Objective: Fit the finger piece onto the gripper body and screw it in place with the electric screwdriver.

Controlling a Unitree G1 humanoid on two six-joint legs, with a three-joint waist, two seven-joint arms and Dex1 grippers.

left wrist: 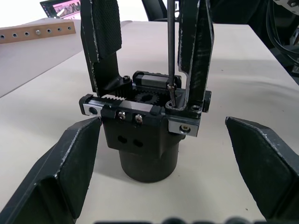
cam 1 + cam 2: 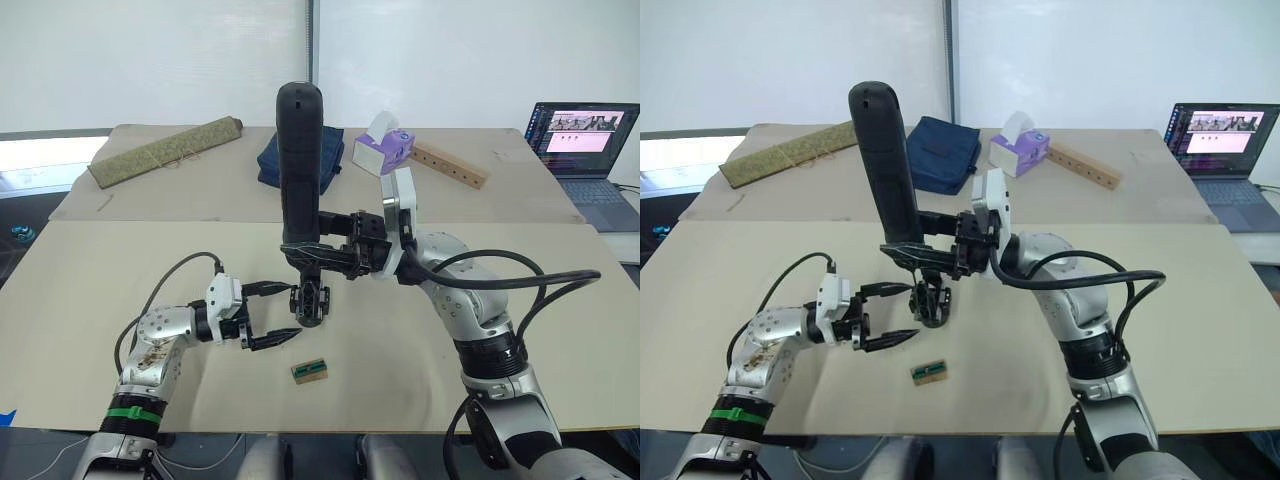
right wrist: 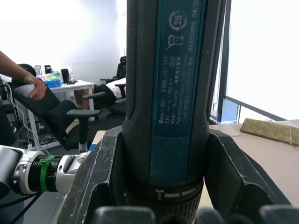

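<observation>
1. My right claw [image 2: 318,255] grips the electric screwdriver [image 2: 300,170] upright near the worktop's [image 2: 560,300] middle; my right wrist view shows the fingers pressed against its barrel.
2. The gripper body [image 1: 142,135] stands under it; my left wrist view shows the bit on a screw.
3. My left claw [image 2: 272,313] is spread wide, empty, the gripper body just beyond its tips.

Blk gripper body [image 1: 142,140], dark blue-blk electric screwdriver [image 2: 299,170] – teal label, green/brown block [image 2: 310,370], beige bench [image 2: 120,270], purple tissue box [image 2: 383,150]
</observation>
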